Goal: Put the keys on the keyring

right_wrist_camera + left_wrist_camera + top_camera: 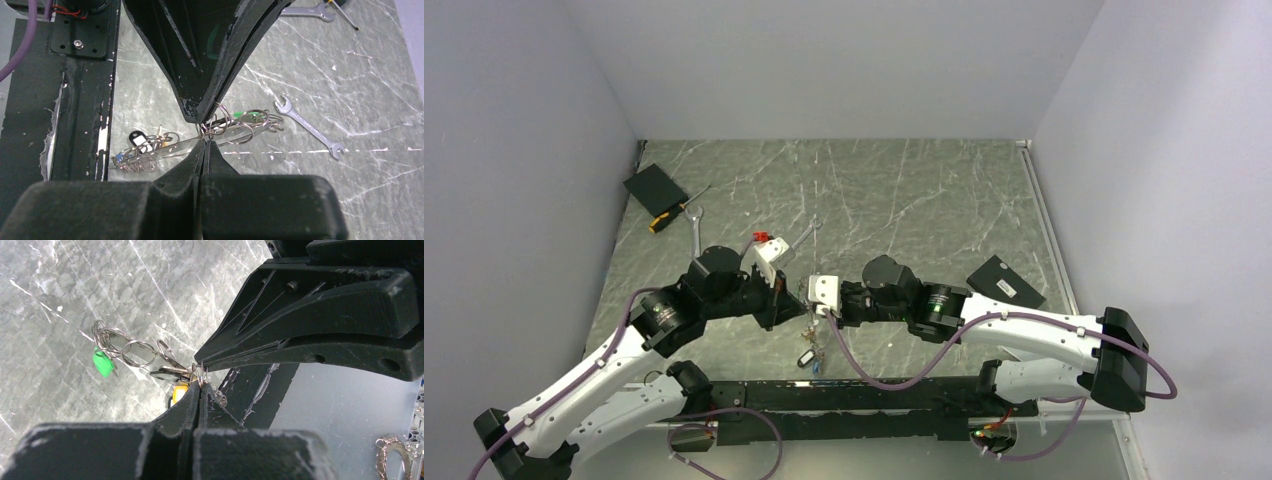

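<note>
Left hand (pixel 200 396), right hand (pixel 204 150) apparently pinch keyring (pixel 200 374) by table's (pixel 904 200) near edge.

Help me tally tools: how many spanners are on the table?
2. One spanner lies beside the screwdriver at the far left; the second spanner lies farther right, near the middle. Others may be hidden from view.

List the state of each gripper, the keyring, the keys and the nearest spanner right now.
left gripper, shut, pinching the keyring.
right gripper, shut, pinching the keyring, tip to tip with the left.
keyring, held between both grippers.
green key, joined to the bunch of rings.
black key, joined to the bunch too.
spanner, lying flat on the table, untouched.
</note>
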You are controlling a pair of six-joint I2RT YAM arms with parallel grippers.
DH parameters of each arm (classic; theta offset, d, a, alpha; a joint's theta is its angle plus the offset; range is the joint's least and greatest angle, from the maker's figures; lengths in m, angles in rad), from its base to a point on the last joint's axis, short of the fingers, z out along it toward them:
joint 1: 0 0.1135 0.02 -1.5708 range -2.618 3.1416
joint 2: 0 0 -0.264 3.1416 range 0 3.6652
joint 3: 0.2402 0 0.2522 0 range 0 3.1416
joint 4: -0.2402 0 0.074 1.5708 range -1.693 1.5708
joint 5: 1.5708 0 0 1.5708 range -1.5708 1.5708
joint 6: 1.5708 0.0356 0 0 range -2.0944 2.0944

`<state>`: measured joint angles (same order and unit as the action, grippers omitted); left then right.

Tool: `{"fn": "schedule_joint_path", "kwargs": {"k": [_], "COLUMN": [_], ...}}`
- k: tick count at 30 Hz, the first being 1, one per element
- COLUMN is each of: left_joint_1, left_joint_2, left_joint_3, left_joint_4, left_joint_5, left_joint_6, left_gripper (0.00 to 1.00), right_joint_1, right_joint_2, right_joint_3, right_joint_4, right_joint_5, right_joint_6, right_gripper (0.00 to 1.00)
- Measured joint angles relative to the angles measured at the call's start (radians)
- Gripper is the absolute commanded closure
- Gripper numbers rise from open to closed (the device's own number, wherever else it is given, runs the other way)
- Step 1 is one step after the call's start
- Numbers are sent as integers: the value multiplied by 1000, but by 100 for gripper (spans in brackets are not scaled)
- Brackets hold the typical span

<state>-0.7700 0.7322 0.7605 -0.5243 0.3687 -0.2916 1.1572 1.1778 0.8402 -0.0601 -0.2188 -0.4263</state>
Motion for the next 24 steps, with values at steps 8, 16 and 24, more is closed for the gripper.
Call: {"fn": "schedule_joint_path", "kwargs": {"k": [8,16,24], "left_joint_1": [0,0,0], "left_joint_2": [-7,-17,-17], "left_joint_3": [1,1,1], "left_joint_4": [-34,-73,-83], "left_joint_5": [-9,-30,-31], "left_joint_6": [20,35,35], "left_gripper": [100,100,100], "right_joint_1": [0,-2,-2], "right_joint_2": [-3,-25,-34], "right_joint_3": [0,0,0], "right_joint_4": [-7,-6,-6], "right_joint_5": [0,0,-1], "right_joint_6": [0,0,0], "right_gripper": [100,100,100]}}
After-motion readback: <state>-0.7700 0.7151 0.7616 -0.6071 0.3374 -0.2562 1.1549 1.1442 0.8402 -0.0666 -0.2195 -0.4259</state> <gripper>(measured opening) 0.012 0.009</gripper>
